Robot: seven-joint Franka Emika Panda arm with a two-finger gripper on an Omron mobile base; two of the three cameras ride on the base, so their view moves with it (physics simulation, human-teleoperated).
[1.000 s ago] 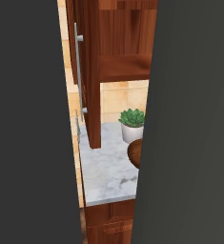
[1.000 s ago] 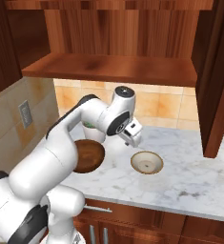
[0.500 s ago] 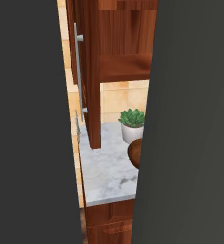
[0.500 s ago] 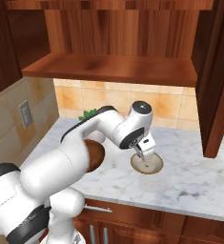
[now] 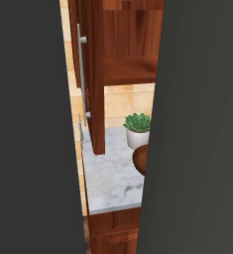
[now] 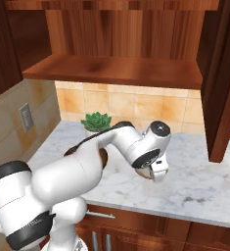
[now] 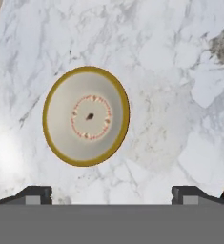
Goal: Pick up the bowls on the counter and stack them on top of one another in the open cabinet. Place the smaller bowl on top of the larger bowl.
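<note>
Marble worktop (image 6: 195,181), white-grey veined, on reddish-brown fronts. 
Cabinet (image 6: 121,68), reddish wood, open, shelf bare, above the worktop at 12 o'clock in the right base view; door with silver bar handle (image 5: 81,74) seen edge-on in the left base view. 
Arm, white, reaching low over the worktop centre; gripper (image 7: 111,193) pointing down, jaws spread wide, holding nothing. 
Plant (image 5: 138,130), green succulent in white pot, at the back wall. 
Large bowl (image 5: 141,159), dark brown, just in front of the plant, mostly hidden. 
Small bowl (image 7: 86,116), cream inside, brown-gold rim, upright on the worktop, toward 10 o'clock in the hand view, ahead of the jaws, not between them.
</note>
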